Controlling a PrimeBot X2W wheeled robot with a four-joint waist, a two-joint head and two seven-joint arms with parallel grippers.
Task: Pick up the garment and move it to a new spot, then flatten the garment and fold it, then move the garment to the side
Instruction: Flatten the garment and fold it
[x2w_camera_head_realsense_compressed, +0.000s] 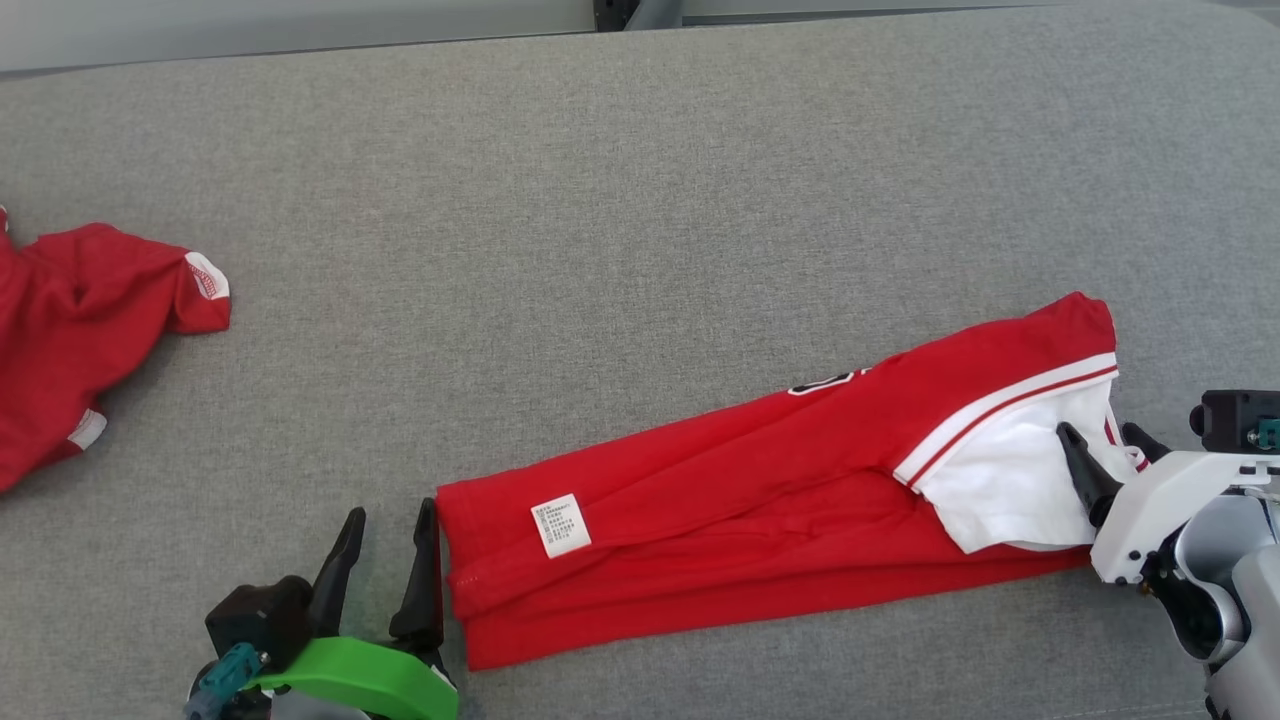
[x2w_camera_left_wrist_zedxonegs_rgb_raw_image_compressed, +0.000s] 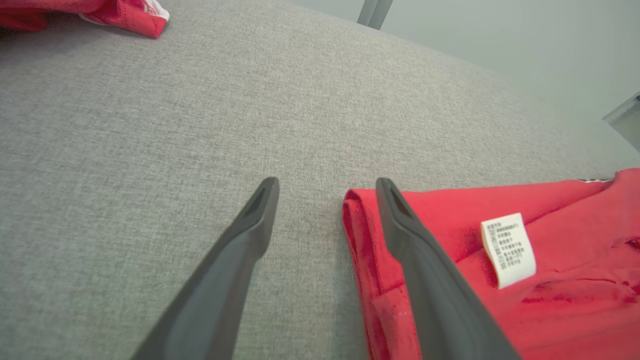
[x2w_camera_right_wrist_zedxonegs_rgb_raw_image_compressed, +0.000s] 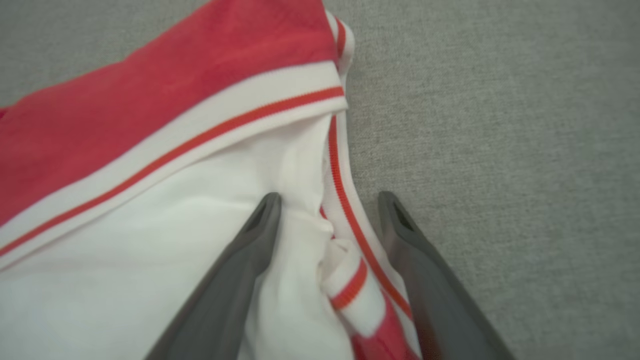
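A red garment (x2w_camera_head_realsense_compressed: 760, 470) lies folded into a long, narrow strip on a grey woven surface (x2w_camera_head_realsense_compressed: 640, 200), stretched between the two grippers. The left gripper (x2w_camera_head_realsense_compressed: 392, 512) stands at the hemmed end, its two dark, tapering fingers spread wide and holding nothing. One fingertip rests over the folded red edge and the other is over bare grey weave just beside it. A small white care label (x2w_camera_head_realsense_compressed: 560, 525) lies flat on the cloth a little beyond that fingertip.

The right gripper (x2w_camera_head_realsense_compressed: 1098, 432) is at the opposite end, its fingers also wide apart and not pinching. A rumpled fold of white cloth (x2w_camera_head_realsense_compressed: 1000, 480) and a red-striped trim (x2w_camera_right_wrist_zedxonegs_rgb_raw_image_compressed: 346, 286) lie loosely between them. Beyond those fingers, a white band (x2w_camera_head_realsense_compressed: 1000, 405) with a thin red line crosses the red knit.

One gripper at each end puts both ends within reach, likely ready for the next fold or for carrying the strip aside. The garment looks soft, thin and limp, with stitched hems. A second red garment (x2w_camera_head_realsense_compressed: 80, 330) lies crumpled well away from the left fingers.
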